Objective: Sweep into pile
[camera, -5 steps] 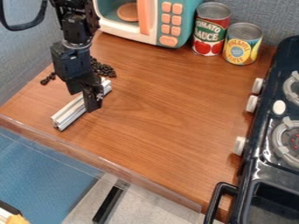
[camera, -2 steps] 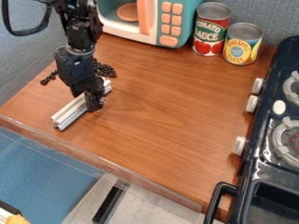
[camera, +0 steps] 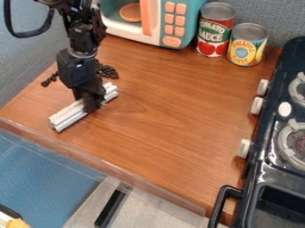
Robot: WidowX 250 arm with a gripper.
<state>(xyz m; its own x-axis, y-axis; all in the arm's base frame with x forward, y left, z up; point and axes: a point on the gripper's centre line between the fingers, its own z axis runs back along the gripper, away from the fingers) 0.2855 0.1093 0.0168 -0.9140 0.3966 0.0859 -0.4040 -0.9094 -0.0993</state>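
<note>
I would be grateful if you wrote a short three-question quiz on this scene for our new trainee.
1. True or false: The red can stands between the toy microwave and the yellow can.
2. Where is the gripper? (a) at the stove knobs; (b) at the silvery bar; (c) at the microwave door.
3. Fill in the colour: The small pieces beyond the bar are ____.
Key: 1 true; 2 b; 3 black.
</note>
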